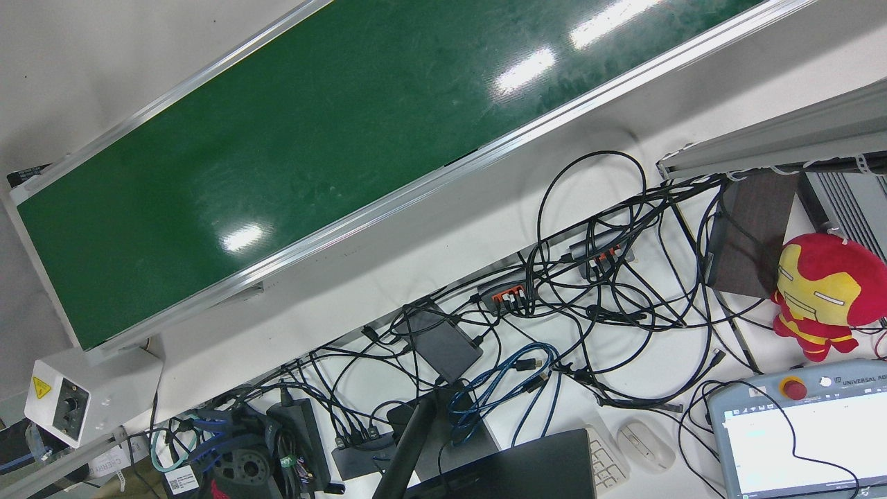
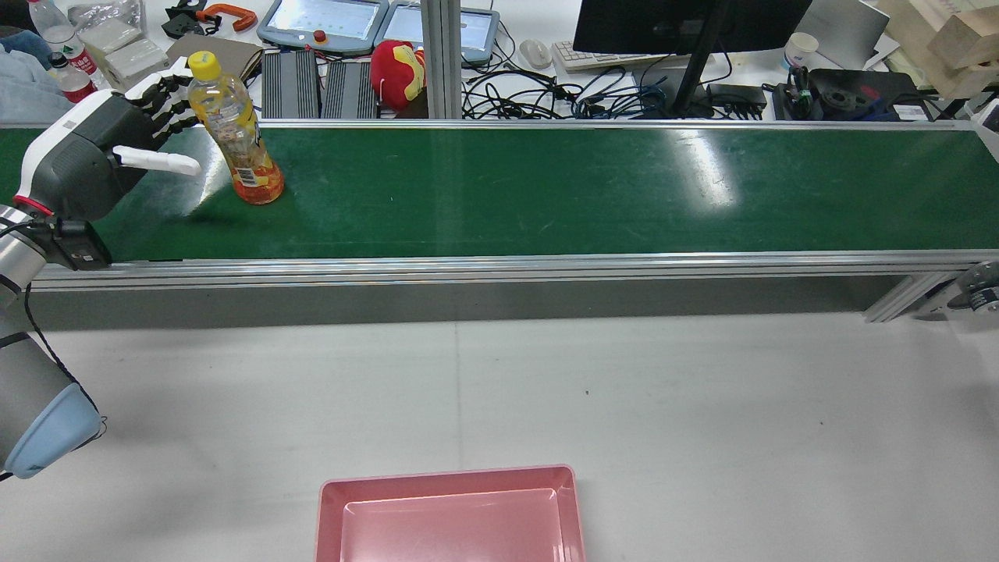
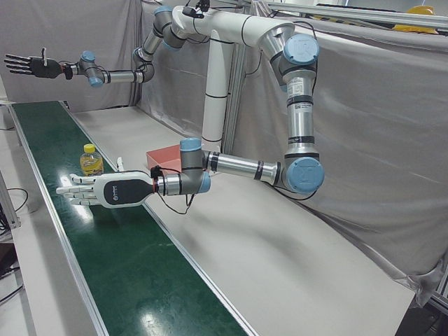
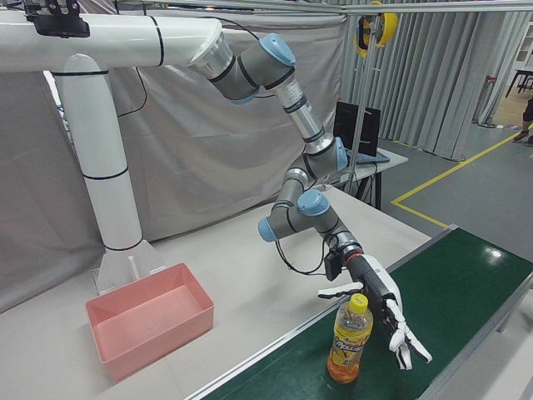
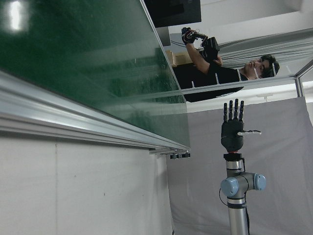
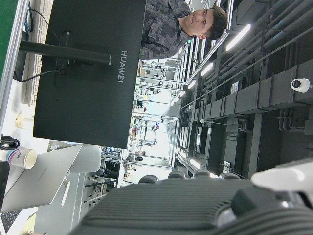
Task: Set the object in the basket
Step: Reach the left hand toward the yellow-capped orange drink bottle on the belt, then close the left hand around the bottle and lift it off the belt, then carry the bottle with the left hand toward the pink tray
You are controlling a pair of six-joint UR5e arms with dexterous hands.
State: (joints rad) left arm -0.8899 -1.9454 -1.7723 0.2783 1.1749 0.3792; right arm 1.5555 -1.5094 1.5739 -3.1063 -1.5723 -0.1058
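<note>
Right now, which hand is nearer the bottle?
The left hand, open beside the yellow-capped bottle on the green belt. The right hand is raised, fingers spread, far off towards the belt's other end.

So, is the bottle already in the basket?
No, in the rear view the bottle stands upright on the green belt beside the open left hand, while the pink basket sits far off on the table.

Grey curtains (image 3: pixel 378 140), cluttered desk (image 1: pixel 624 388) behind.
</note>
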